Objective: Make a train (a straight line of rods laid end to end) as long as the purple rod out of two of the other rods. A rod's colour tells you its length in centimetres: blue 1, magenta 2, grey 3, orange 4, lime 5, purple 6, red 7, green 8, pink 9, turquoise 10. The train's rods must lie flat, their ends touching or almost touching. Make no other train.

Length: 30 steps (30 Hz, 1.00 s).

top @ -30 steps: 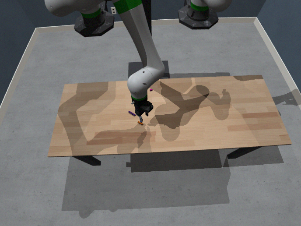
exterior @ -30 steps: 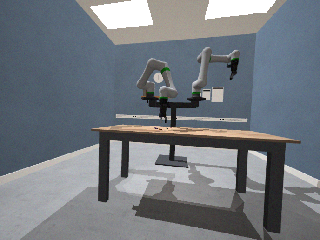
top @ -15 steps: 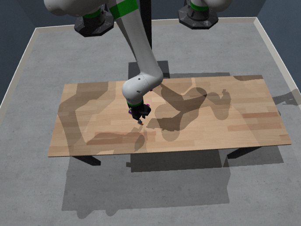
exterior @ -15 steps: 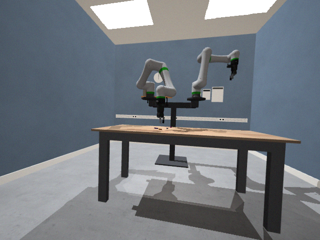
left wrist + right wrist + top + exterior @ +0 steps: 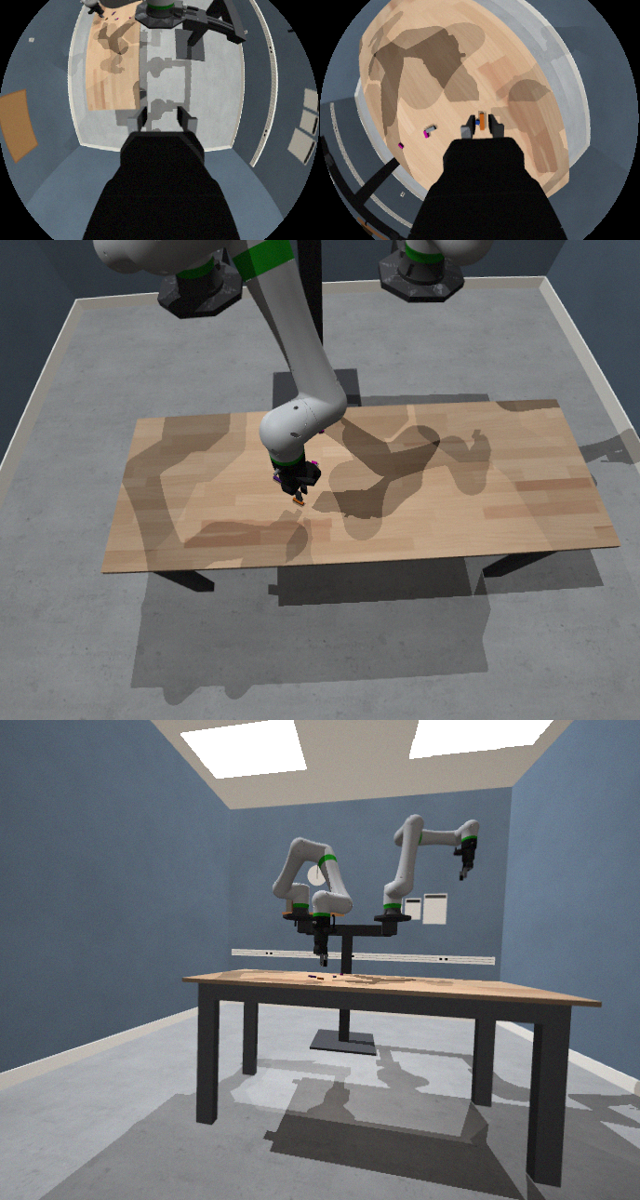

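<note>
No train had been laid, and mid-frame in the right wrist view the right hand [image 5: 300, 494] [image 5: 323, 963] [image 5: 102, 17] [image 5: 481, 120], released, hung above the orange rod [image 5: 298, 501] [image 5: 320, 978] [image 5: 106, 19] [image 5: 482, 123].

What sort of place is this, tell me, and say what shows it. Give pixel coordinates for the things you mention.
Probably a robotics lab or test room: two arms on a black stand [image 5: 346, 952], a wooden table [image 5: 439, 529] [image 5: 465, 993] with small coloured rods, and plain blue walls [image 5: 103, 900].
</note>
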Available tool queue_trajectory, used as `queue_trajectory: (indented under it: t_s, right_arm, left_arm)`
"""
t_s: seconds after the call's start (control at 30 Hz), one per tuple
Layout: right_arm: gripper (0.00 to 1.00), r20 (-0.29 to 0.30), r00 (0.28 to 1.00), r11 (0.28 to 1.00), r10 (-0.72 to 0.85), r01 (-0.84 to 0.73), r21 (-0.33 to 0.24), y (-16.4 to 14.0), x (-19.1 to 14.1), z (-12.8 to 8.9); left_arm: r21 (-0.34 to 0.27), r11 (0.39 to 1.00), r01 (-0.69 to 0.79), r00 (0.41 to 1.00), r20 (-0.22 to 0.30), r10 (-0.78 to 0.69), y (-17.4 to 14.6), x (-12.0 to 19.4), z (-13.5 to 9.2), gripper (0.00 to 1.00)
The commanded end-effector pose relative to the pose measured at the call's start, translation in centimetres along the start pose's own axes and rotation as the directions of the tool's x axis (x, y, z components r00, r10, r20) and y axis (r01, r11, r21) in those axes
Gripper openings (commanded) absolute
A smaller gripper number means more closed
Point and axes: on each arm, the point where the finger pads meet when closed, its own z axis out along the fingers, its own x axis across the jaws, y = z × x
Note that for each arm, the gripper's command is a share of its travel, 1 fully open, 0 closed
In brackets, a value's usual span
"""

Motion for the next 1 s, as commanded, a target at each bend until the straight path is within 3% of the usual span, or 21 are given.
queue_trajectory:
  t_s: [0.0,0.97]
  right_arm:
    - [0.54,-0.001,1.0,1.0,0.0,0.0,0.002,-0.1,0.1,-0.1]
    - [0.54,-0.001,1.0,1.0,0.0,0.0,0.002,-0.1,0.1,2.5]
  left_arm:
    - [-0.002,1.0,0.0,1.0,0.0,0.0,0.0,0.0,-0.1,1.0]
    - [-0.002,1.0,0.0,1.0,0.0,0.0,0.0,0.0,-0.1,1.0]
